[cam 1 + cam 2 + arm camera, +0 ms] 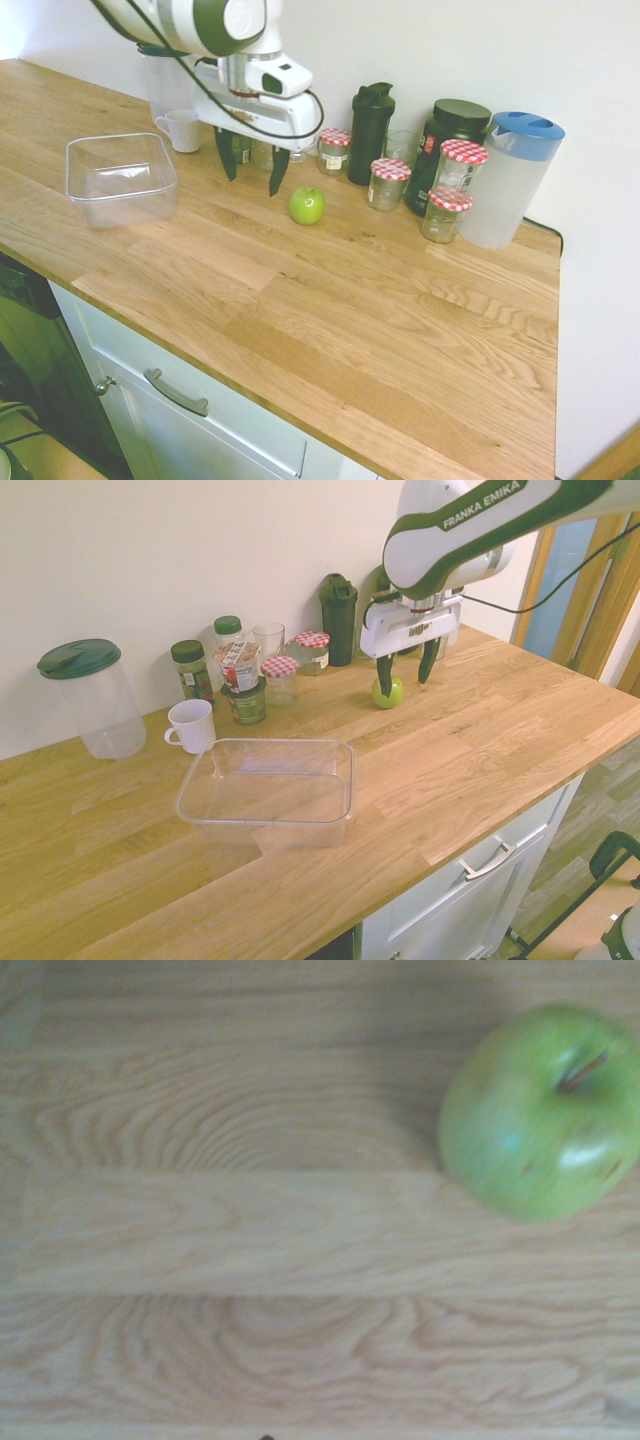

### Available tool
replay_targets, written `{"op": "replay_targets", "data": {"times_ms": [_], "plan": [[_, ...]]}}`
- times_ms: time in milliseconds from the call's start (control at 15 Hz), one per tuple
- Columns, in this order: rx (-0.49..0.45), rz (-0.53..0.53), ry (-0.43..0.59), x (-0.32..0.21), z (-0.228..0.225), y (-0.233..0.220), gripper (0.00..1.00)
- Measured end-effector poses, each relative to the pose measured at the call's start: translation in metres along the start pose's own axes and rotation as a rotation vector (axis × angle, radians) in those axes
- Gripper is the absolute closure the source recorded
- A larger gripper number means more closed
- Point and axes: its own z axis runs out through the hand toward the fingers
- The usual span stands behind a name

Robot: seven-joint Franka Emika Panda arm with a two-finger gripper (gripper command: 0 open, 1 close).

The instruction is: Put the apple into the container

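Apple (307, 206): green, shiny, resting on the wooden worktop (330, 320), stem up in the wrist view. Gripper (252, 185) above the worktop close by, pointing down, its two dark fingers spread wide, nothing between them. First exterior view: the apple sits just beside the gripper, to the picture's right of the nearer-looking fingertip and slightly lower in the picture. Second exterior view: one finger overlaps the apple in the line of sight; whether they touch, cannot tell. Wrist view: apple off to one side, bare wood grain over the rest.

Container (268, 790): clear, low-walled, rounded corners, standing on the worktop well apart from the apple. White mug (191, 727) near it, beside a pitcher with a dark green lid (97, 700).

Toward the wall, on the apple's far side: jars with red checked lids (389, 185), a dark shaker bottle (371, 135), a black tub (455, 140). At that end, a translucent pitcher with a blue lid (511, 180).
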Motion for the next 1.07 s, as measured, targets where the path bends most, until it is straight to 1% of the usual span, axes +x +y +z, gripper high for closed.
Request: {"op": "replay_targets", "data": {"times_ms": [133,267,467,533,733,1067], "plan": [[-0.049,-0.021,-0.015,0.034,0.015,-0.017,0.0],[-0.062,-0.037,-0.016,0.059,0.036,-0.033,0.0],[-0.081,-0.052,-0.021,0.079,0.059,-0.043,0.0],[-0.085,-0.058,-0.014,0.084,0.065,-0.045,1.0],[-0.095,-0.074,-0.017,0.088,0.082,-0.051,1.0],[-0.096,-0.081,-0.018,0.086,0.084,-0.054,1.0]]}}
